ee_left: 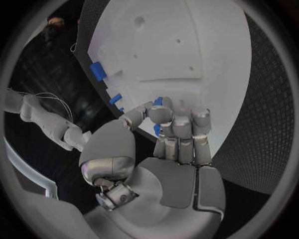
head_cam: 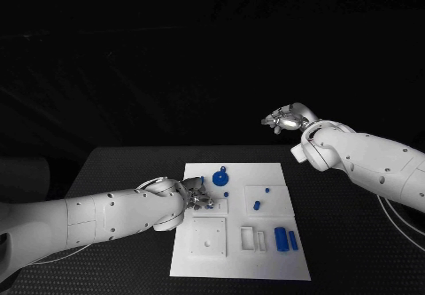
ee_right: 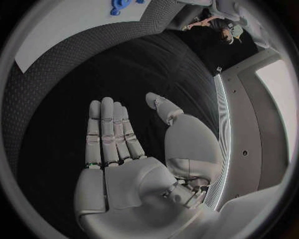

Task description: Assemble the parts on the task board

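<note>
The white task board (head_cam: 239, 261) lies in the middle of the table. On it are a round blue part (head_cam: 220, 179), small blue pegs (head_cam: 257, 204) and two blue cylinders (head_cam: 284, 239). My left hand (head_cam: 196, 195) hovers over the board's left side with its fingers (ee_left: 181, 127) curled. It pinches a small blue part (ee_left: 157, 102) that is mostly hidden by the fingers. My right hand (head_cam: 285, 120) is raised beyond the board's far right corner. Its palm is flat, the fingers (ee_right: 109, 132) are straight and held together, and it holds nothing.
The board has raised white blocks and recesses (head_cam: 252, 238) near its front. The black table (head_cam: 124, 166) surrounds it. Cables (head_cam: 398, 215) run beside my right arm. The right wrist view catches the board's corner (ee_right: 69, 30) with the round blue part (ee_right: 118, 6).
</note>
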